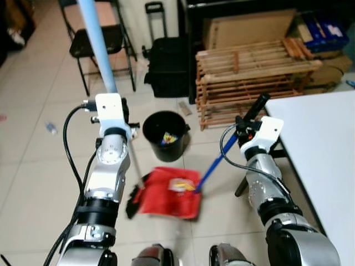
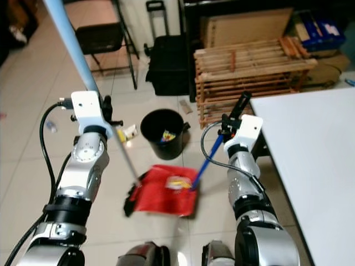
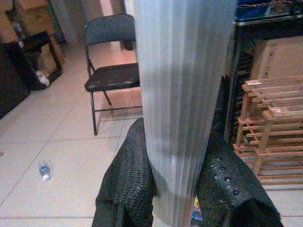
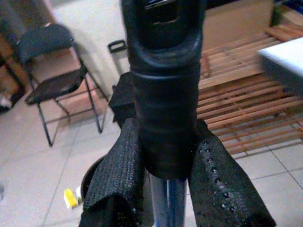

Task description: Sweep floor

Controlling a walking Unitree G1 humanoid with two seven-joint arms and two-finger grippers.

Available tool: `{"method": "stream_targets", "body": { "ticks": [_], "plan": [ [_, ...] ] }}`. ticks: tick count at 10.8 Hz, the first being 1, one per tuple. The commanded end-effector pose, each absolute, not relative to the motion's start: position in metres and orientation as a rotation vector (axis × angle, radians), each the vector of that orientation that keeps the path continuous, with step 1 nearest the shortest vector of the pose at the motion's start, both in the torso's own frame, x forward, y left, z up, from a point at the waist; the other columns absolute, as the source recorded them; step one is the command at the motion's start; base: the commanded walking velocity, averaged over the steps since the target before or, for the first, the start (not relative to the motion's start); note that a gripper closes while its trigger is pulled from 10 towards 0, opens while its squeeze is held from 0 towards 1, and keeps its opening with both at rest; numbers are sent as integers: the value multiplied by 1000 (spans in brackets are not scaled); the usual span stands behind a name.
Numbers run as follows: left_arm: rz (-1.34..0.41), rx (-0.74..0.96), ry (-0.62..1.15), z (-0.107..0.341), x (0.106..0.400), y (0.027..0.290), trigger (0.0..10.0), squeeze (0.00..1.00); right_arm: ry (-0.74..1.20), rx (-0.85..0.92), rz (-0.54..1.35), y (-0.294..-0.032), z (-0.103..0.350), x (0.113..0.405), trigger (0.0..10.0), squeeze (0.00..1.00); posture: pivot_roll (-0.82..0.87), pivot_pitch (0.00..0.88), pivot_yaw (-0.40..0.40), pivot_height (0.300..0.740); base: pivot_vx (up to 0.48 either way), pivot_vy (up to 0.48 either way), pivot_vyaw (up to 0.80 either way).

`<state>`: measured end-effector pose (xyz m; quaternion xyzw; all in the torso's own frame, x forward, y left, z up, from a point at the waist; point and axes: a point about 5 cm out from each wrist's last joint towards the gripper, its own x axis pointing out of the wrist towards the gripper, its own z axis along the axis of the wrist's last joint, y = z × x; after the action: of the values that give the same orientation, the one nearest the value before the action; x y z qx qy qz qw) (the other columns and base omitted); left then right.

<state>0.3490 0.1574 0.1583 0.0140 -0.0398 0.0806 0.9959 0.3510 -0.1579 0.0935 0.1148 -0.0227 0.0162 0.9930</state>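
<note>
A broom with a pale blue handle (image 1: 99, 41) rises up and to the left, and my left gripper (image 3: 177, 137) is shut on it. Its thin lower shaft runs down to the black brush head (image 1: 133, 202), which touches the left edge of a red dustpan (image 1: 169, 194) on the floor tiles. Yellow and white litter (image 1: 178, 185) lies in the pan. The pan's blue pole (image 1: 211, 169) slants up to a black grip (image 4: 165, 94), on which my right gripper (image 4: 165, 142) is shut. A black bin (image 1: 165, 133) holding some litter stands just beyond the pan.
A white table (image 1: 327, 160) fills the right side, close to my right arm. Behind the bin stand a wooden rack (image 1: 255, 77), a black suitcase (image 1: 166, 66) and a folding chair (image 1: 100, 39). A small plastic bottle (image 1: 51, 128) lies on the tiles at left.
</note>
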Motion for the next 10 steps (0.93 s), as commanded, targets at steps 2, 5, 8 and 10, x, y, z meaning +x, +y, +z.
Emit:
{"method": "stream_targets", "body": {
  "ticks": [2,5,8,10],
  "plan": [
    [178,39,-123,165,347,165,10000,0,-72,257,58,-148,99,354,10000,0,40,132,104,740,0,0,0],
    [187,50,-121,165,348,166,10000,0,-70,261,62,-147,99,354,10000,0,40,131,104,740,101,0,0],
    [193,51,-115,165,348,167,10000,0,-69,262,65,-146,99,354,10000,0,40,131,105,740,319,0,0],
    [193,50,-115,165,349,167,10000,0,-68,263,68,-146,99,354,10000,0,40,131,104,740,322,0,0]
  ]
}}
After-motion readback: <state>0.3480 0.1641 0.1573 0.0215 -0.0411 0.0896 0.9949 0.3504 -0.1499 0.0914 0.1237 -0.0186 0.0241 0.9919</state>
